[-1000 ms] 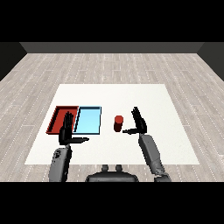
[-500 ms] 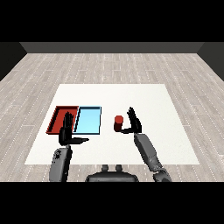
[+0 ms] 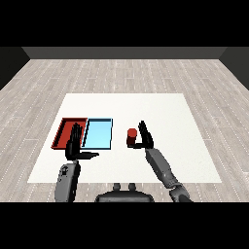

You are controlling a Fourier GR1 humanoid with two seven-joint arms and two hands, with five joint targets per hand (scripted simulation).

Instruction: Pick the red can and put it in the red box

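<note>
Over at the left of the frame, the red tray [image 3: 64, 130] lies on the white table [image 3: 160, 112], with the light blue tray [image 3: 98, 133] touching its right side. Just below them, at lower left, the left hand [image 3: 74, 146] is raised with its fingers straight and pointing up over the near edge of the red tray, its thumb stuck out to the right; it holds nothing. Moving toward the middle of the frame, the red can [image 3: 131, 137] stands upright on the table, a little apart from the blue tray's right edge. Right beside it, the right hand [image 3: 146, 139] has its fingers spread and upright, thumb reaching toward the can's lower side; whether it touches the can I cannot tell, but nothing is curled round it.
</note>
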